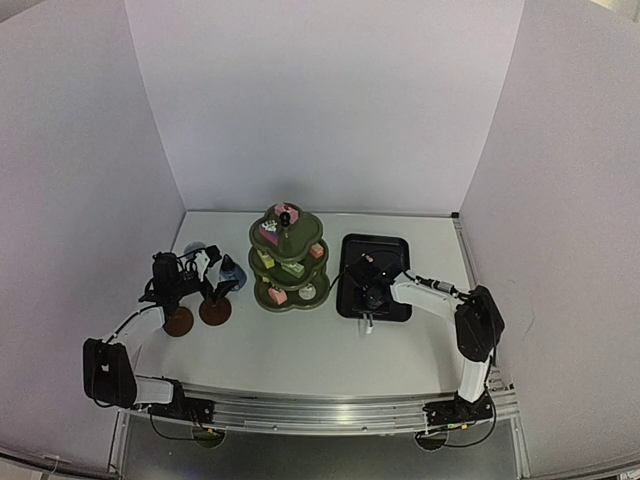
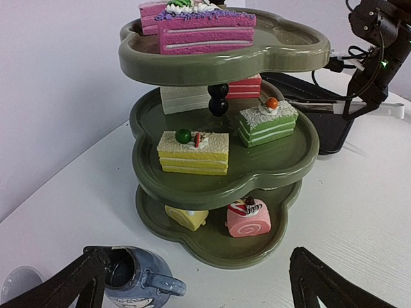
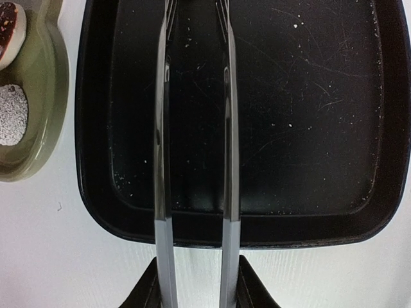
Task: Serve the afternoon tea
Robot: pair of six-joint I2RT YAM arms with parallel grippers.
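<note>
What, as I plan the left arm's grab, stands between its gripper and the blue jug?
Nothing visible does. The blue jug sits just ahead of the open left gripper, inside the spread of its fingers and near one of them; the green stand is beyond it.

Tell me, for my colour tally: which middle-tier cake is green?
The slice with the orange ball on top, beside the yellow cake; the others are yellow, white and red.

Left wrist view: blue jug cut by bottom edge; cup clipped at corner. Right wrist view: tongs tips run off top edge; stand mostly out of frame.
</note>
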